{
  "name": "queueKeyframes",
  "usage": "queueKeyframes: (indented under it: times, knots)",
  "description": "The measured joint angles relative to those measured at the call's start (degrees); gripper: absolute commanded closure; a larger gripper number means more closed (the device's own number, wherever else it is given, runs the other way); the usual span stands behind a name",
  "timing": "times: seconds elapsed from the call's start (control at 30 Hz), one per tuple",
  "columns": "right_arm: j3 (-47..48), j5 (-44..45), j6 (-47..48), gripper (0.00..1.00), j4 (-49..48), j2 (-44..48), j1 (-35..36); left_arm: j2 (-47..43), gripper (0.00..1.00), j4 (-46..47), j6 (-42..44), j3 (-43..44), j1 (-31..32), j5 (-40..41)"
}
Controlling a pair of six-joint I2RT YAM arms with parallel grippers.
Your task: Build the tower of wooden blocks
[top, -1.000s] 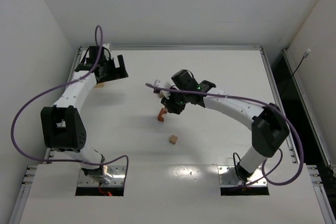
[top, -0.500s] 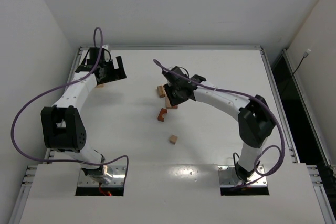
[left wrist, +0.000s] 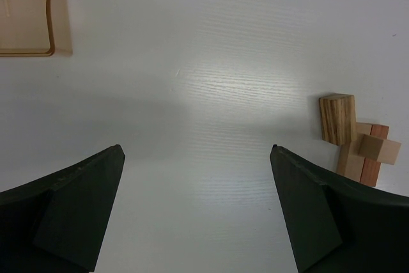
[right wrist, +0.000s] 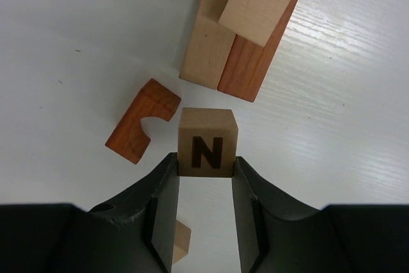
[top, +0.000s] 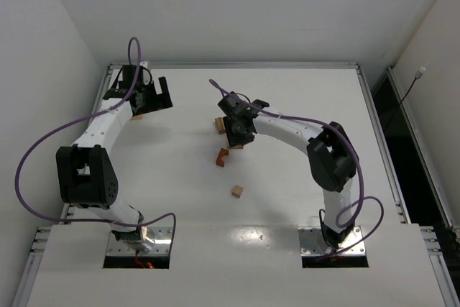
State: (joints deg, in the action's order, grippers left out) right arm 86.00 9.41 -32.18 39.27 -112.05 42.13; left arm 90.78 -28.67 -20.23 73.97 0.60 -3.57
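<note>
Right gripper [right wrist: 206, 163]: mine, clamped on the N cube [right wrist: 208, 140], one finger pressed to each side face.
N cube: the dark letter faces my wrist camera. It sits just short of the near end of the tower. I cannot tell whether it touches the table [top: 302, 98].
Tower: so far a pale bar [right wrist: 208, 49] and a red bar [right wrist: 255, 55] lying side by side and touching. A pale cube [right wrist: 255, 7] rests on top of both, turned askew.
Arch [right wrist: 139, 121]: reddish-brown, flat on the table just beside the N cube, its cut-out turned toward the cube.
Striped block [left wrist: 338, 118]: upright at the far end of the bars, against the pale bar. My right wrist view cuts off most of it.
Loose cube [top: 236, 191]: small and tan, alone on the table nearer my bases, well apart from the tower.
Left gripper [left wrist: 196, 151]: fingers spread wide, nothing between them, over bare table at the far left.
Tray [left wrist: 25, 11]: flat and pale, in the corner of my left wrist view, apart from all the blocks.
</note>
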Motion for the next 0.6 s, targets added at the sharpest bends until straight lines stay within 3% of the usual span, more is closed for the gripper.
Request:
queueKeyframes:
  times: [0.6]
  knots:
    - [7.2, -0.9, -7.1, 1.0, 4.6, -7.8, -2.8, 1.3, 0.03, 0.1, 0.0, 0.0, 0.0, 0.0]
